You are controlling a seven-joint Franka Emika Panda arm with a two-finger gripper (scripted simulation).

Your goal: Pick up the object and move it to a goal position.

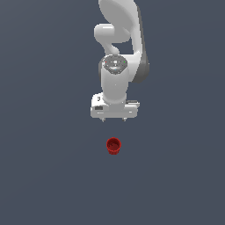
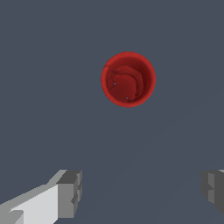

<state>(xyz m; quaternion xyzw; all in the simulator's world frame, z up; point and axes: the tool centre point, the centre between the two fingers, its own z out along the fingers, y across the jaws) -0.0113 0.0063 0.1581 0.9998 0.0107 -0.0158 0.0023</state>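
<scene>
A small red cup-like cylinder point(image 1: 114, 145) stands upright on the dark grey floor, its hollow top facing up. It also shows in the wrist view point(image 2: 128, 79), seen from above. My white gripper point(image 1: 114, 119) hangs above and behind the cup, apart from it, pointing down. Its jaws stand wide apart and hold nothing. One fingertip point(image 2: 70, 194) and the other fingertip point(image 2: 213, 189) show in the wrist view, with the gripper's middle point(image 2: 141, 191) off to one side of the cup.
The flat dark grey floor point(image 1: 44, 176) lies all around. The white arm point(image 1: 118, 39) rises behind the gripper. No goal marker shows.
</scene>
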